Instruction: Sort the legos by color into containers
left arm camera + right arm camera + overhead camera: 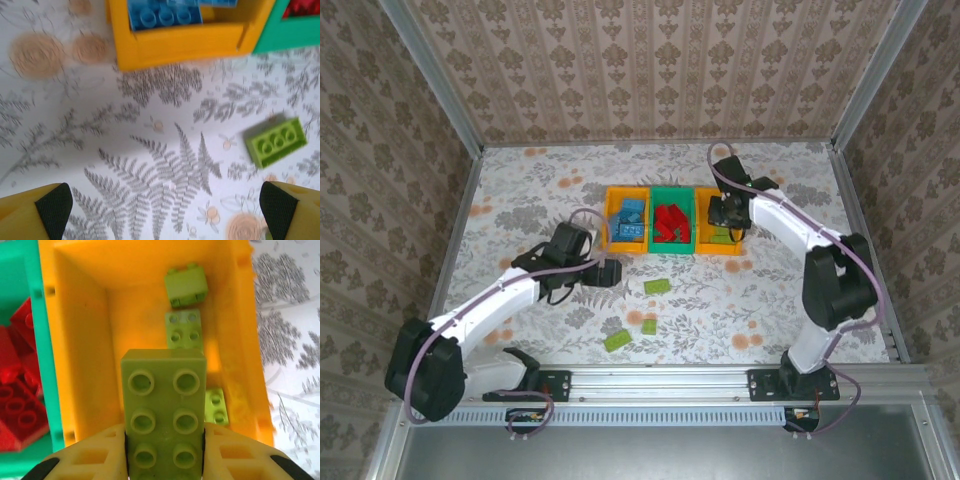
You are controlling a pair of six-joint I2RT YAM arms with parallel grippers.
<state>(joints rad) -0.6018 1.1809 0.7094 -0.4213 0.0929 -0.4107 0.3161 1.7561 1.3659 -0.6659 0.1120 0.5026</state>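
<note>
light green brick [164, 405] cropped below

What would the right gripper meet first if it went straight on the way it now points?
The right gripper, shut on a light green brick, points down into the right orange-yellow bin. Its brick would likely touch the small green brick lying there, or the bin floor; depth is unclear.

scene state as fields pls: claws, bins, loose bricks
left claw: open, empty, over the table
right claw: shut on held green brick, above right orange bin
left orange bin: blue bricks
green bin: red bricks
right orange bin contents: three binned green bricks
on table: three loose green bricks
</note>
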